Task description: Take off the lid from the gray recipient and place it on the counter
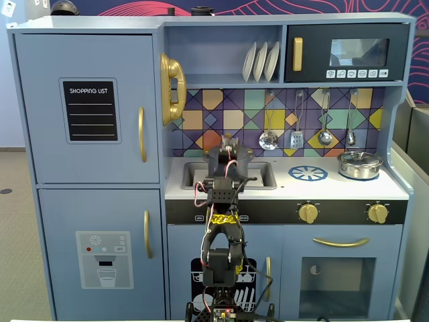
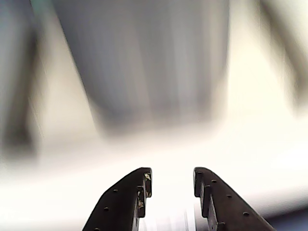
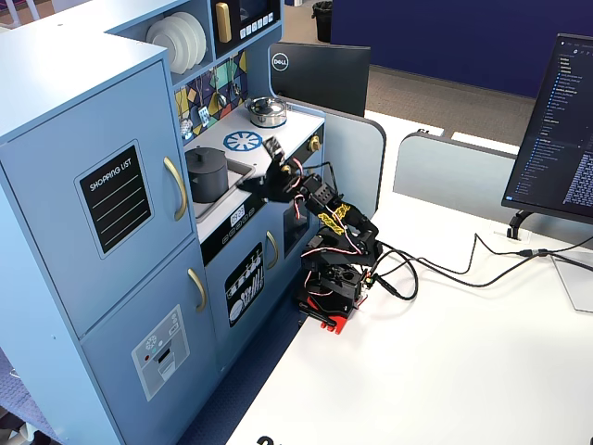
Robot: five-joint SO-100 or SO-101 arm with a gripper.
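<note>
The gray recipient stands in the sink of the toy kitchen, with the dark lid lying flat on top. My gripper is open and empty, just in front of the pot at about its height, not touching it. In the wrist view the pot is a blurred gray wall ahead of the open gripper. In a fixed view from the front my arm hides most of the pot. The counter lies to the right of the sink.
A shiny steel pot with its own lid sits at the counter's back right. A printed blue burner circle lies between it and the sink. Utensils hang on the tiled back wall. A monitor and cables are on the desk.
</note>
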